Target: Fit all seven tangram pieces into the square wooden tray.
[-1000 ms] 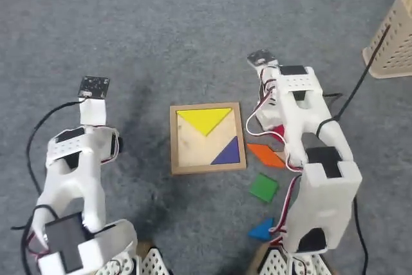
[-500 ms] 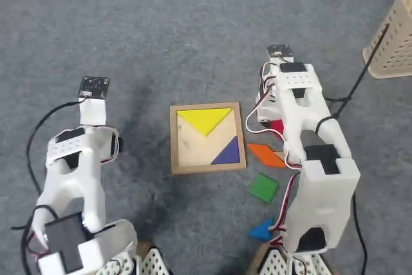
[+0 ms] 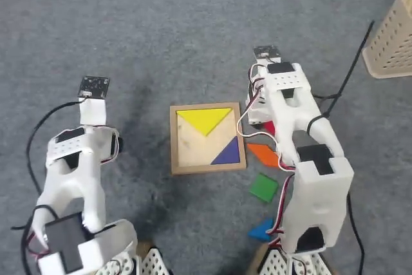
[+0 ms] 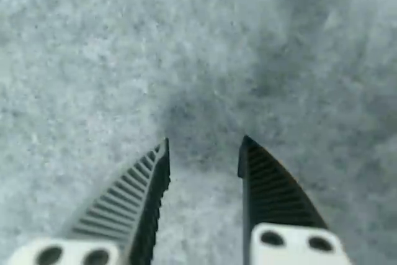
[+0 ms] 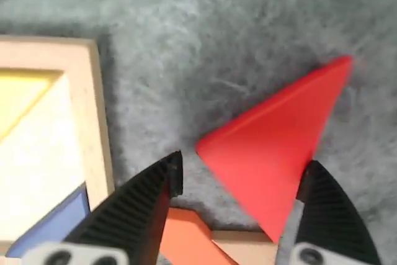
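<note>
Right wrist view: my right gripper [image 5: 243, 162] hung wide open and empty, fingers [image 5: 136, 203] straddling the red triangle [image 5: 273, 141] on the carpet [image 5: 217, 29]. Just beside lay an orange piece [image 5: 186, 237], then the tray [image 5: 93, 122], holding a yellow triangle [image 5: 25, 94] and a blue one [image 5: 56, 231]. I judged this the pickup step: next, lower and close squarely on the red edges. My left gripper [image 4: 203, 153] hung open, empty, well apart from the tray.

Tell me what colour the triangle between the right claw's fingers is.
Red; the triangle shows best in the right wrist view.
</note>
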